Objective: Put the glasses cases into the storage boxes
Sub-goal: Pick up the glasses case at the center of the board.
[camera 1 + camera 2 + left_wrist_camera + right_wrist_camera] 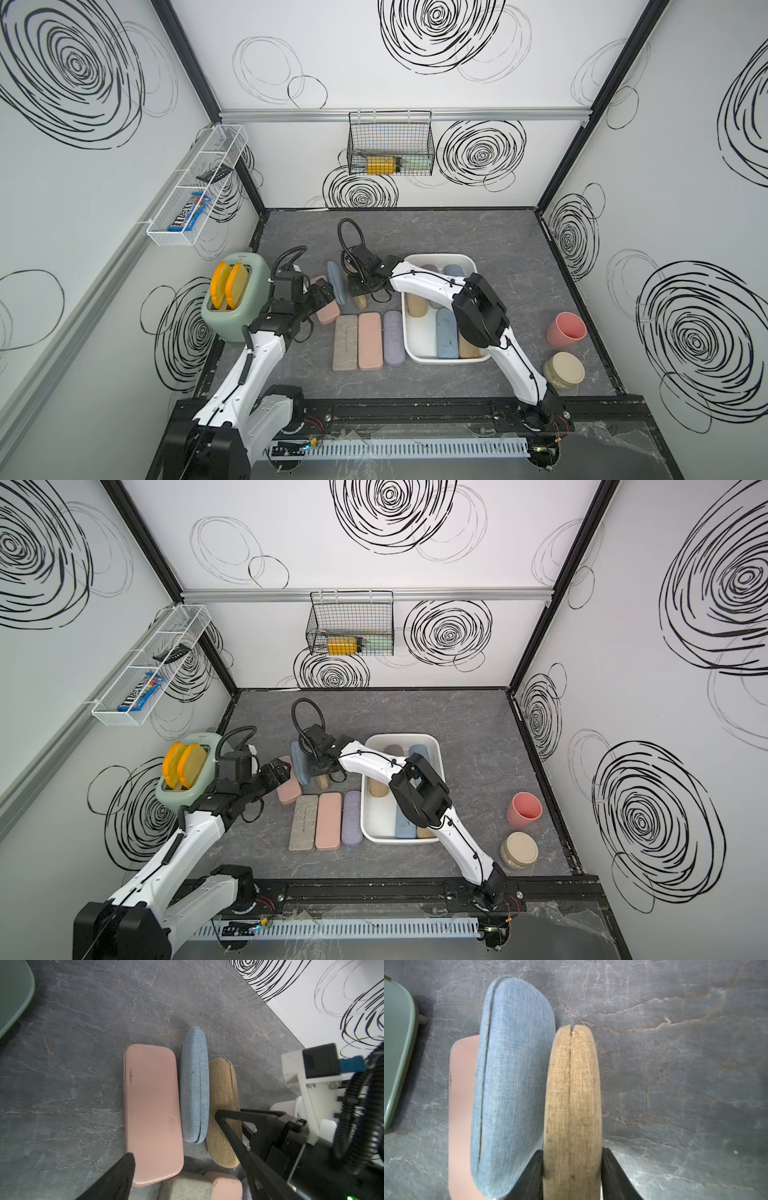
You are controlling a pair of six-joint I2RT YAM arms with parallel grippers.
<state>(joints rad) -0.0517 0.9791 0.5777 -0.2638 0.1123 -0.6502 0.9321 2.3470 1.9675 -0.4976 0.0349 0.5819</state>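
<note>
Right wrist view: right gripper clamped on the tan case, a black finger flat against each long side at its near end. Case stands on edge, seam up. Its base looks to be on the tabletop, not lifted as far as I can tell. Judged step: grasp made, pick-up not begun. Next move calls for a straight lift clear of the neighbouring case, then a carry right over the rim of the white tub and a release into the bare strip along its left side.

Layout, left to right, both top views. Green toaster at the left wall. Left gripper just right of it, jaws apart, holding nothing, poised over the pink flat case lying beneath it. Blue case next, on edge, close against the pink one's right side. Tan case and right gripper immediately right of that. Blue and tan look to touch low down, so the blue one may tip on the lift. Nearer, three cases lie flat side by side: grey-beige case, second pink case, lilac case. Tub at right, just beside the lilac one, several cases already inside; the right arm crosses above it.
</note>
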